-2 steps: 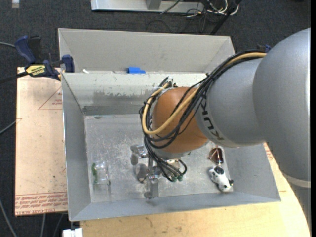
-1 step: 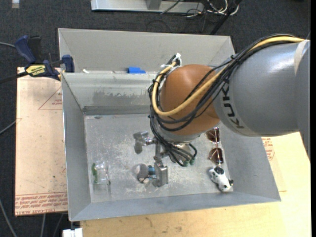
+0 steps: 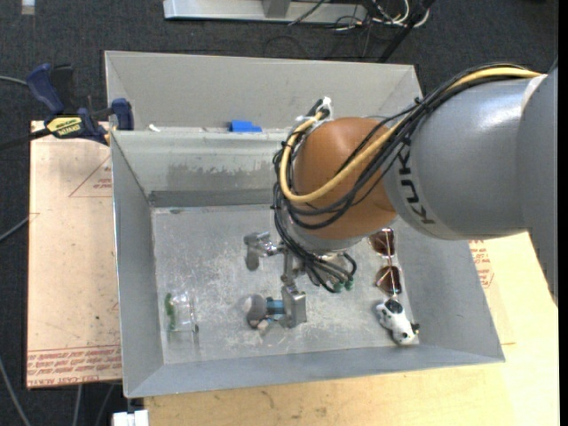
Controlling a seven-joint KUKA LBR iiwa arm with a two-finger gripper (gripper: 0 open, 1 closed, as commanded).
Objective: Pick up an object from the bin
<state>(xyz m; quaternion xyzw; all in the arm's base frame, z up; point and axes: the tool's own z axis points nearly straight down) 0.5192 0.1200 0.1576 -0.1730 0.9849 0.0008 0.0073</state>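
Note:
My gripper [image 3: 276, 278] hangs low over the middle of the bin floor, below the arm's orange cover. Its two grey fingers stand apart, so it is open, one fingertip [image 3: 257, 248] farther back and the other [image 3: 294, 306] nearer the front wall. Nothing shows between them. A small dark grey thing with a blue part [image 3: 264, 311] lies on the floor right beside the nearer finger, on its left; whether they touch I cannot tell. A pair of reddish-brown sunglasses [image 3: 386, 261] lies to the right of the gripper.
A white toy with dark marks [image 3: 397, 320] lies near the front right corner. A small clear thing with green bits [image 3: 181, 313] rests at the front left. A blue thing [image 3: 244, 127] sits at the back wall. The arm covers the bin's right middle.

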